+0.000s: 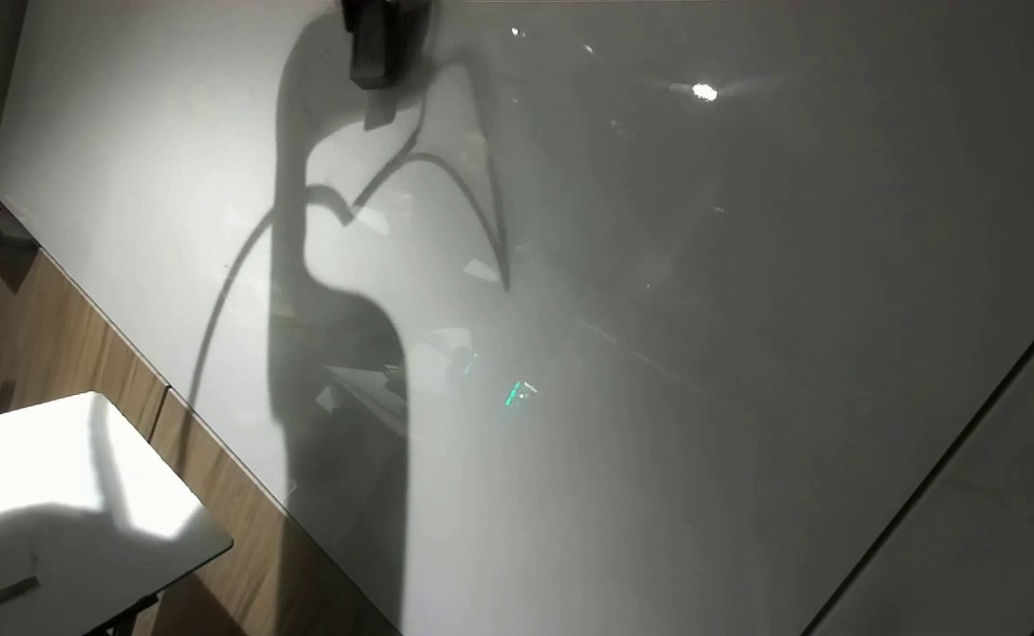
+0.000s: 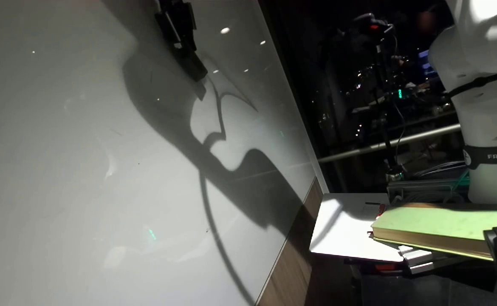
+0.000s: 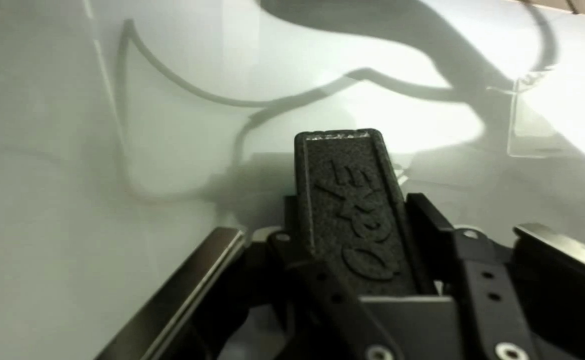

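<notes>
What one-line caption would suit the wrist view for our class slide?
Jaws grip a black embossed eraser before a shadowed whiteboard.

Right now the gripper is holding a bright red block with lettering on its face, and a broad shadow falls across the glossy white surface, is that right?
Not quite: the block is black, not bright red, as the wrist view shows. The gripper does hold it, the block's face bears lettering, and a broad shadow falls across the glossy white surface.

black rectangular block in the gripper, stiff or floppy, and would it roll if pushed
The black rectangular block with raised lettering looks fairly stiff: its edges run straight in the black gripper. Its flat, boxy shape suggests sliding rather than rolling.
</notes>
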### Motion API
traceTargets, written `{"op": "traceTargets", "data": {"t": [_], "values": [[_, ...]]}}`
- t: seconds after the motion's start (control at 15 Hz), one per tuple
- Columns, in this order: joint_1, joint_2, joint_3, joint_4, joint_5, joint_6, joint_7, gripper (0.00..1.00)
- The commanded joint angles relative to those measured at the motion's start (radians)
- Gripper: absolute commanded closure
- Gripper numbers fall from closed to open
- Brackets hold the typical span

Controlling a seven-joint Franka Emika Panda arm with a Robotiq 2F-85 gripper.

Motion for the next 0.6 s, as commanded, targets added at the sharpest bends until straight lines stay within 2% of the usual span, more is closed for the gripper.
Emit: {"op": "traceTargets", "data": {"t": [0.0, 0.27, 0.53], "values": [[0.074, 0.039, 0.085, 0.012, -0.007, -0.010, 0.087, 0.71], [0.138, 0.078, 0.145, 0.010, -0.040, -0.010, 0.153, 0.71], [0.174, 0.112, 0.163, 0.025, -0.105, -0.020, 0.183, 0.71]]}}
